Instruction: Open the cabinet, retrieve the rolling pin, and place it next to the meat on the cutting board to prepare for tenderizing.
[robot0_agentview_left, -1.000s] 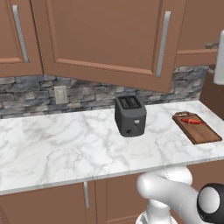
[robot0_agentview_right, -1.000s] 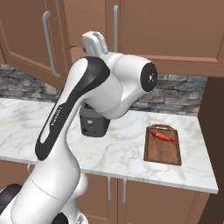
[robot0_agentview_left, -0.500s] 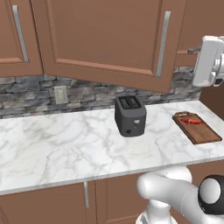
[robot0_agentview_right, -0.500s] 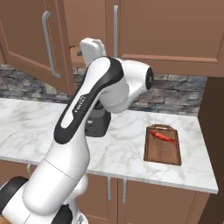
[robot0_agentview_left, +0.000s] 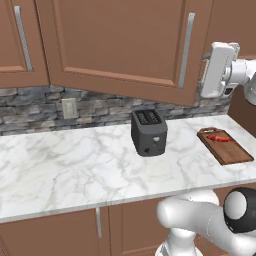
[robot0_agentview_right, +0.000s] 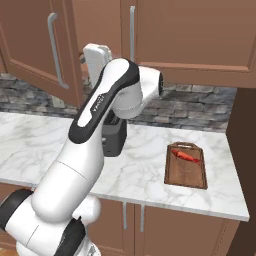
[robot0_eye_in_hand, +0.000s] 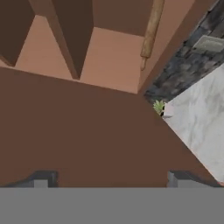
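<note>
The cabinet (robot0_agentview_left: 120, 42) hangs above the marble counter (robot0_agentview_left: 75, 165), and its broad brown door stands swung partway out toward the room, the long silver bar handle (robot0_agentview_left: 186, 49) near its right edge in the left base view. In the hand view the door's flat brown face (robot0_eye_in_hand: 87, 135) takes up the lower half, and past its edge the pale inside of the cabinet shows with the rolling pin (robot0_eye_in_hand: 151, 29) lying there, a slim wooden cylinder with a narrow tapered end (it sits close to the cabinet's side wall, apart from the door).

The gripper (robot0_eye_in_hand: 109, 179) has its two dark fingertips (robot0_eye_in_hand: 43, 178) spread wide with nothing between them, right up at the door's face; whether they touch it I cannot tell. In the left base view the white hand (robot0_agentview_left: 218, 70) is raised just to the right of the door's handle edge.

Down on the counter the cutting board (robot0_agentview_left: 225, 146) lies at the right end, with the meat (robot0_agentview_left: 218, 138) as a small red strip on its far part. The dark grey toaster (robot0_agentview_left: 148, 132) stands to the left of the board, well apart from it, in front of the stone backsplash (robot0_agentview_left: 95, 107) and a wall outlet (robot0_agentview_left: 69, 107).
</note>
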